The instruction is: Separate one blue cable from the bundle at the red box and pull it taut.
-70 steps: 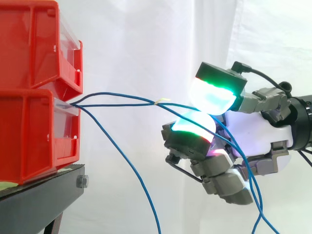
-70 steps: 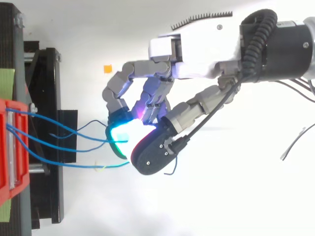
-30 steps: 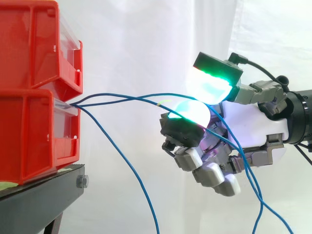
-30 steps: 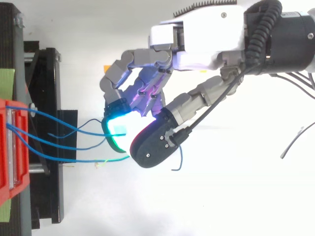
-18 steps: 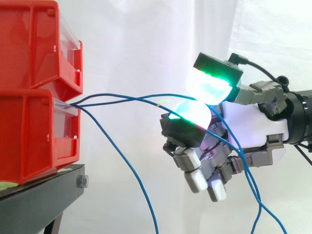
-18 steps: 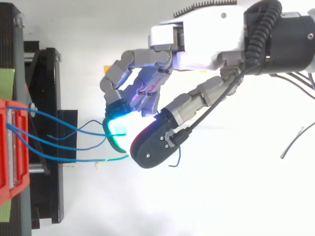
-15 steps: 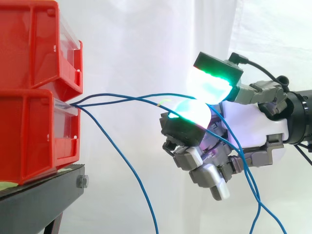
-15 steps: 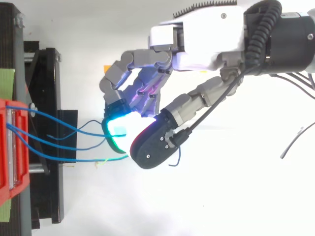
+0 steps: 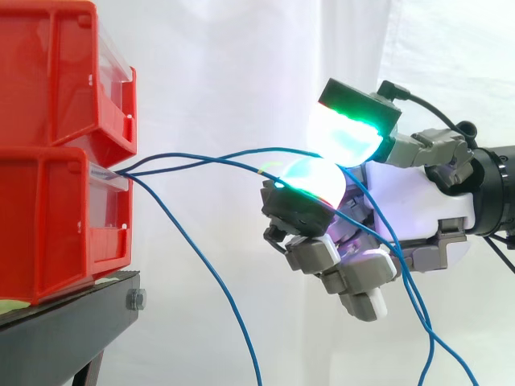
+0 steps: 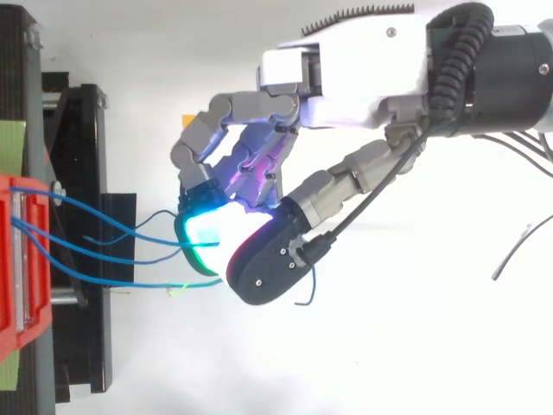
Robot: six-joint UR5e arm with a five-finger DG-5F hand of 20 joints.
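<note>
now the hand pinches a blue cable running from the red box.

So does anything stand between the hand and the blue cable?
Nothing visible does. The hand pinches a blue cable from the red box; a second blue cable runs close beside it, a third hangs below.

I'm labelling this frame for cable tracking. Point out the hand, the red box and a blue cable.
hand (image 9: 426,211), side view, on its white palm.
red box (image 9: 48,225), side view, on the lower bin's side wall.
blue cable (image 9: 241,151), side view, on the top strand, mid-span.
</note>
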